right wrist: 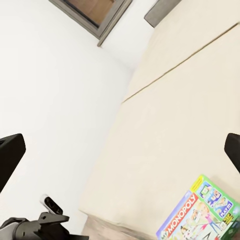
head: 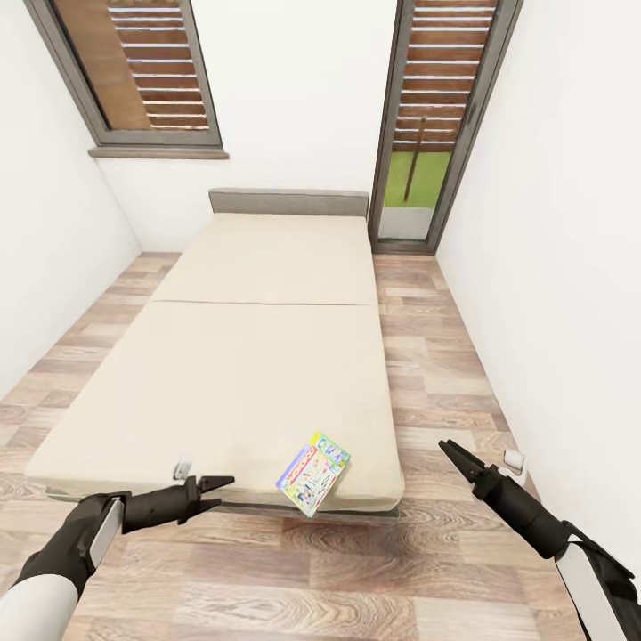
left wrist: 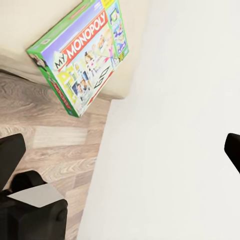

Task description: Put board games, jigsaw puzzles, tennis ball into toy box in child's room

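Note:
A board game [head: 313,472], a thin flat box with a pastel Monopoly lid and a green edge, lies on the near right corner of the bed [head: 249,356], overhanging the mattress edge a little. My left gripper [head: 221,488] hovers open just in front of the bed's foot, left of the box and apart from it. Off to the right, over the floor, my right gripper [head: 448,448] is open too, well clear of the box. The left wrist view shows the box [left wrist: 82,55] ahead, at the upper left, beyond the wide-apart fingers [left wrist: 10,150]. It appears again in the right wrist view [right wrist: 200,215].
A low grey headboard [head: 288,202] backs the bed against the far white wall. Dark-framed windows stand at the back left [head: 142,71] and back right [head: 436,116]. A strip of wood floor [head: 436,356] runs between the bed and the right wall.

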`<state>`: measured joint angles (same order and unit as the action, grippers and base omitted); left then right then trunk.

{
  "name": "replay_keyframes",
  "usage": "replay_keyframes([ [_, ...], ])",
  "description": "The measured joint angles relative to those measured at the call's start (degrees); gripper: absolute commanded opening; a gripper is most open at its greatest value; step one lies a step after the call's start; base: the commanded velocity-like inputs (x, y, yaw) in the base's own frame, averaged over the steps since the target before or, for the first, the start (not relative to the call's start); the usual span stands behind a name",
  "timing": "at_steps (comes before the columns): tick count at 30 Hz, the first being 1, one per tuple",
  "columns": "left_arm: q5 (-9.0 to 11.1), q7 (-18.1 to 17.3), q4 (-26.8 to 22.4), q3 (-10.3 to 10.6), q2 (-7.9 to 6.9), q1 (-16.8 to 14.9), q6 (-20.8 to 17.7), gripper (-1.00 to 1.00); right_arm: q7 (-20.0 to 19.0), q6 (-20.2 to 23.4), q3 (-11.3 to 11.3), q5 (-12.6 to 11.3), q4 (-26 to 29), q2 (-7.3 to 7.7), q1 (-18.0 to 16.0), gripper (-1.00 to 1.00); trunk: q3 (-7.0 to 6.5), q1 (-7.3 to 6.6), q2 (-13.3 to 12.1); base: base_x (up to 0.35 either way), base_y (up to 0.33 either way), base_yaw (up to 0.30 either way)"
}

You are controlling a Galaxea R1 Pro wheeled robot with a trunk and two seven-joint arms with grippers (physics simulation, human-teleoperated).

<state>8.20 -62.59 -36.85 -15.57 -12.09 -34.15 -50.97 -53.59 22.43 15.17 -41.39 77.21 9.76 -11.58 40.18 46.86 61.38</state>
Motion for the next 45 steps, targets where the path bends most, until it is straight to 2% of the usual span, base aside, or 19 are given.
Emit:
replay_keyframes([
  [14,0.15,2.69,2.66,0.01,1.22,-0.1,-0.4,1.0,0.39,0.06,-0.04,-0.03,-0.11,-0.06,0.0,1.0,2.51,3.08,5.62,0.0,0.0,0.0],
  [28,0.21,8.12,4.85,0.05,2.24,-0.18,-0.21,1.0,0.08,0.01,-0.03,0.01,0.29,-0.01,0.0,1.0,4.9,6.15,11.24,0.0,0.0,0.0],
  [45,0.21,8.94,4.95,0.05,2.39,-0.17,0.15,1.0,-0.15,0.0,0.01,0.03,0.41,-0.01,0.0,1.0,6.53,9.89,18.06,0.0,0.0,0.0],
])
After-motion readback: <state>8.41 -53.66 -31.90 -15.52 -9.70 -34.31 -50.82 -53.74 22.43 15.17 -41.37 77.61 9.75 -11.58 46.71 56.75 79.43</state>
